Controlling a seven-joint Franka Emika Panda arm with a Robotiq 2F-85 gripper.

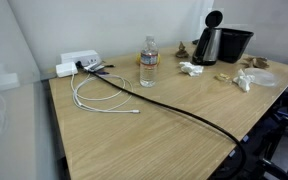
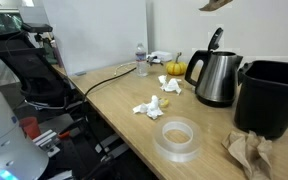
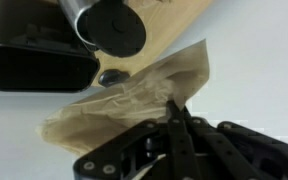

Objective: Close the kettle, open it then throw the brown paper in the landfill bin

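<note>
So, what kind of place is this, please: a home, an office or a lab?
Probably an office or lab, though I cannot be sure: a plain wooden table carries a power strip with loose cables, and a kettle stands among them.

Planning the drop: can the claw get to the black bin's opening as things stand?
Probably yes. The claw, shut on the brown paper, hangs high near the kettle and black bin; the bin's top stands open with nothing over it.

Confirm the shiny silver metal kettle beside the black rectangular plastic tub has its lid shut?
No. The shiny silver metal kettle has its round black lid raised open, as an exterior view shows; it does stand beside the black rectangular plastic tub.
</note>
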